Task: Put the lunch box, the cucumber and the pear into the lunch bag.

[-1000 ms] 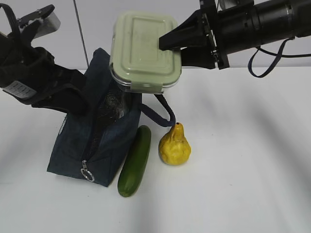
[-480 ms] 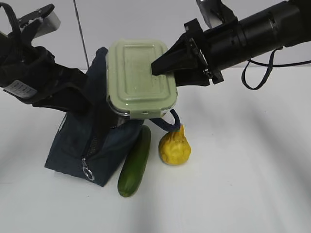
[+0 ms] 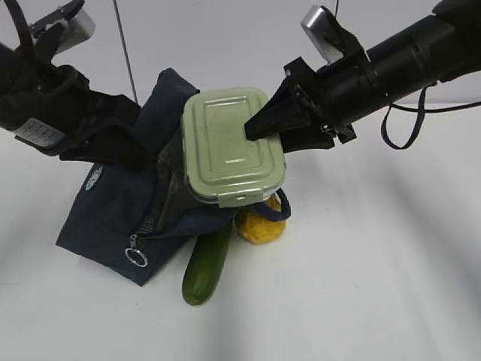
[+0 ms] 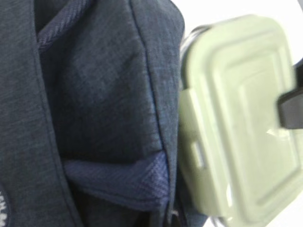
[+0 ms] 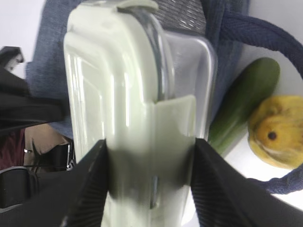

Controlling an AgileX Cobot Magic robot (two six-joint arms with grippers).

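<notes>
Lunch box held tilted at the mouth of the lunch bag.

You see the lunch box (image 3: 234, 147), clear glass with a smooth sage-green clip lid and rounded corners, clamped at its edge in the right end effector (image 3: 259, 129). The left end effector (image 3: 128, 154), closed, pinches the coarse navy fabric of the lunch bag (image 3: 120, 218), lifting one side. On the white counter (image 3: 361, 286) beside the bag lie the smooth dark cucumber (image 3: 204, 267) and the bumpy yellow pear (image 3: 261, 228), partly hidden.

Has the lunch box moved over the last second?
Yes. The lunch box, clamped in the right gripper, has come down toward the lunch bag and now hides part of the pear, which it cleared before.
</notes>
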